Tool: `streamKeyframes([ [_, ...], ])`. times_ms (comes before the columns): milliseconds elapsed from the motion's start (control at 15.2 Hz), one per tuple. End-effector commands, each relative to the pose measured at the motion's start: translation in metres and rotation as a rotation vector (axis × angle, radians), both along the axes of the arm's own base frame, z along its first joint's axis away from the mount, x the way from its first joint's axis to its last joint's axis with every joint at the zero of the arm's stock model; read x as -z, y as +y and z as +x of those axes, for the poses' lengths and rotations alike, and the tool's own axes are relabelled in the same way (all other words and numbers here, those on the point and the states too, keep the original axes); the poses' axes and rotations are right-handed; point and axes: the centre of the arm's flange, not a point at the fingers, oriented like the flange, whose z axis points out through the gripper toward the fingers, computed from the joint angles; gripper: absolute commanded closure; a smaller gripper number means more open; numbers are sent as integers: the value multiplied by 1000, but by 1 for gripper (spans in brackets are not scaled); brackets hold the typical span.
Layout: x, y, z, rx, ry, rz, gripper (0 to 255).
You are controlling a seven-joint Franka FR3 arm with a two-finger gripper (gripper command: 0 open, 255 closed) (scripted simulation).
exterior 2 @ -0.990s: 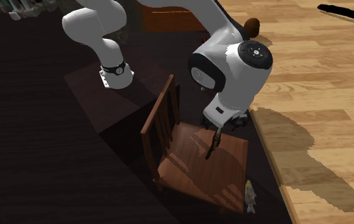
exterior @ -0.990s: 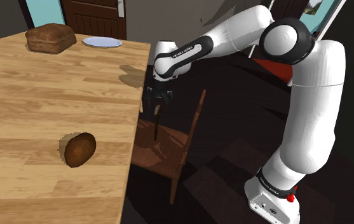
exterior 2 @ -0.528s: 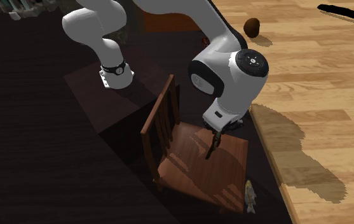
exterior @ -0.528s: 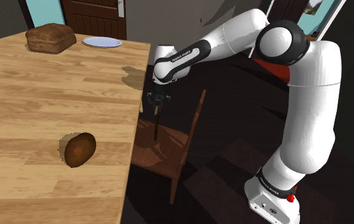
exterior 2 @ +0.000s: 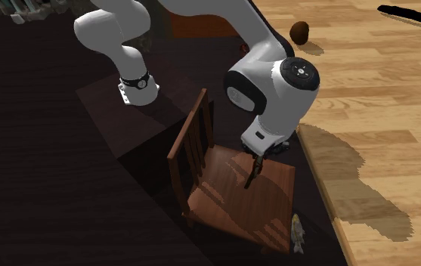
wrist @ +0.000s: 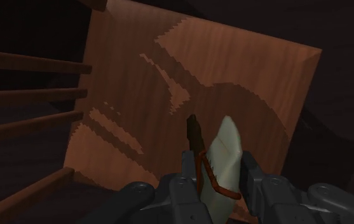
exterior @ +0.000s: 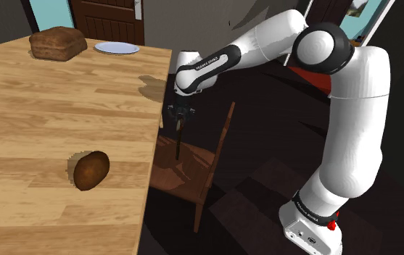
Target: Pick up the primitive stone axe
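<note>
Elbow has swung slightly since a second ago, wrist barely moved; gripper [exterior: 180, 116] fingers pinch the stone axe [wrist: 225, 159] at its pale head; handle points down over the wooden chair [exterior 2: 231, 200] seat, just beside the table [exterior: 48, 130] edge.

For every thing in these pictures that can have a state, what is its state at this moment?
tool, shut on the stone axe.
stone axe, clasped by its head, handle hanging down over the seat of the chair.
chair, upright beside the table.
door, closed.
plate, flat on the table, nothing on it.
</note>
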Motion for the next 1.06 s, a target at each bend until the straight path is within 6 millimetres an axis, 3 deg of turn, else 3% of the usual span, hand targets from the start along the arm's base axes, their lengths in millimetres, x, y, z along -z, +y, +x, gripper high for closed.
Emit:
streamKeyframes([
  [0,-8,0,0,0,0,0,255],
  [858,-77,0,0,0,0,0,255],
  [990,-78,0,0,0,0,0,255],
])
